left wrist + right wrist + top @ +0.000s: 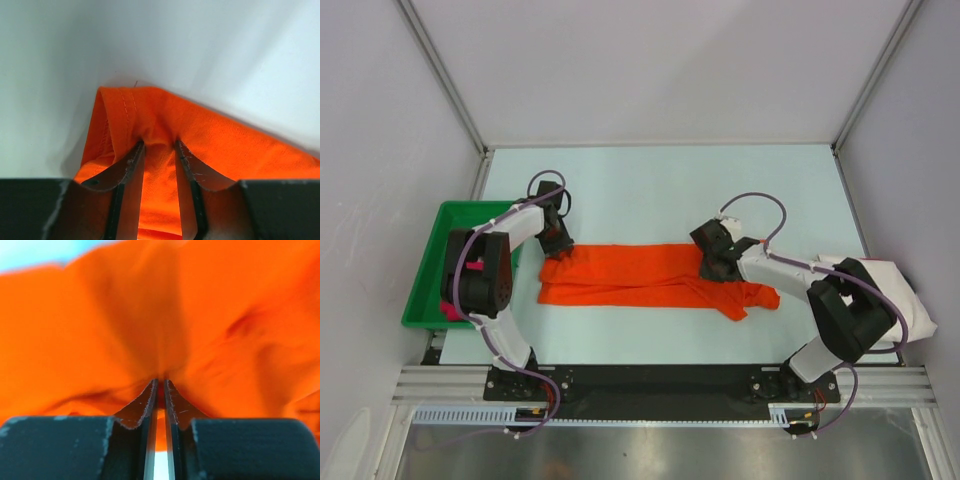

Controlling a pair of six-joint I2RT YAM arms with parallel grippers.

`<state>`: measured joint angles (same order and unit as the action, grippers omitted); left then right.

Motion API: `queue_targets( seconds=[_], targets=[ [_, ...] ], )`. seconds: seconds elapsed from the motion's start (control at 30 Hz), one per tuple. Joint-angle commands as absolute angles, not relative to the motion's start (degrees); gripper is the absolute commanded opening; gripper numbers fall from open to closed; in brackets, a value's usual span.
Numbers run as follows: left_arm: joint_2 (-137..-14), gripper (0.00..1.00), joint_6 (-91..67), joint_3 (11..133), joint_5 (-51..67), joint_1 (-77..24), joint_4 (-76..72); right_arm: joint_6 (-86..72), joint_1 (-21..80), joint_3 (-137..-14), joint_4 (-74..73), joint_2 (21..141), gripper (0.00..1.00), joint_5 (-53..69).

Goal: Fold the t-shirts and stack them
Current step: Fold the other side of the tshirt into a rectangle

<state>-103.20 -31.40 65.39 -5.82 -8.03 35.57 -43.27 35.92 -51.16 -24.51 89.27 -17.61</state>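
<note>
The bright orange t-shirt lies as a long folded band across the middle of the table. My left gripper is at its far left corner, and in the left wrist view it is closed on a bunched fold of orange cloth. My right gripper is over the band's right part, and in the right wrist view it is shut and empty above the orange cloth. The off-white t-shirt lies folded at the right edge under the right arm. A bit of magenta-pink cloth shows in the tray, mostly hidden by the left arm.
A green plastic tray stands at the left edge beside the left arm. Pale walls and frame posts enclose the table on three sides. Bare pale table surface lies beyond the orange shirt.
</note>
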Motion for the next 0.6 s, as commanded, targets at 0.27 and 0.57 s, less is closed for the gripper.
queue_targets(
  seconds=[0.27, 0.57],
  targets=[
    [-104.59, 0.34, -31.99, 65.83, -3.69, -9.49, 33.66, -50.8, 50.88, -48.96, -27.68, 85.61, 0.11, -18.37],
    [-104.06, 0.34, -31.9, 65.66, -3.34, -9.67, 33.75, -59.32, 64.76, -50.79, -35.05, 81.66, 0.11, -23.35]
  ],
)
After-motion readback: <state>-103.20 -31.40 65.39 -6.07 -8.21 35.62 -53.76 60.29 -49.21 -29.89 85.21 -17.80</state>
